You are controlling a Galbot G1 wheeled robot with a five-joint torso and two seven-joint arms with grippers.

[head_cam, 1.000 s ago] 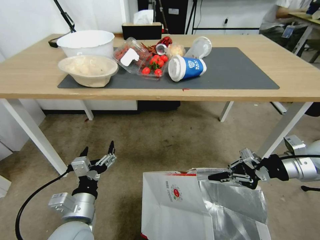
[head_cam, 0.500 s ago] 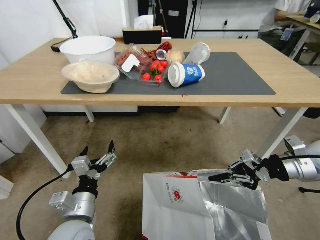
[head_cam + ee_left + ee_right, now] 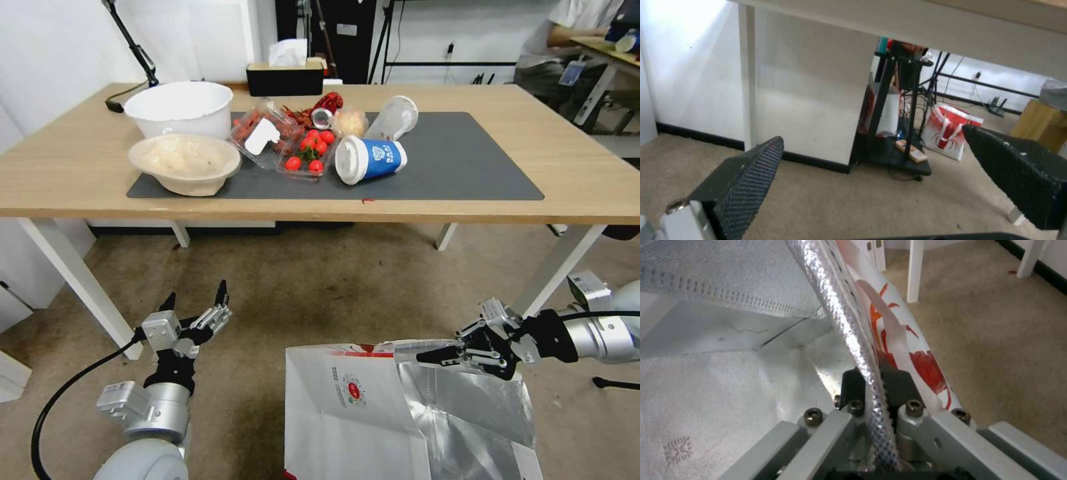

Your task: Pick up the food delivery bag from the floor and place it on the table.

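My left gripper (image 3: 193, 308) hangs low over the floor (image 3: 320, 287), fingers spread wide w/ nothing between them; in the left wrist view the two black pads (image 3: 751, 176) stand well apart, w/ bare floor (image 3: 835, 200) and a white table leg (image 3: 748, 76) beyond. It sits off to the left of the food delivery bag (image 3: 353, 407), not touching it.

The bag stands in front of me, centre-right, well short of the table (image 3: 600, 173). White outer face w/ small round red logo (image 3: 353, 390) toward me, red rim along the top edge, silver foil lining open on the right side. Can't tell whether its bottom is on the floor; the bottom edge is out of view.

My right gripper (image 3: 427, 355) comes in from the right, level w/ the bag's top edge, fingers pinched on the foil-lined wall at the rim. Right wrist view: the rim (image 3: 849, 340) runs straight between the two dark fingertips (image 3: 897, 383), pressed tight on it, foil inside on one side, red crayfish print (image 3: 925, 370) on the other.

On the table's dark grey mat (image 3: 480, 160), left to right: a white bowl (image 3: 179, 108), a beige bowl (image 3: 185, 160), clear trays w/ red tomatoes (image 3: 308, 150), a tipped blue-and-white cup (image 3: 370, 159), a clear cup (image 3: 393, 118) on its side.
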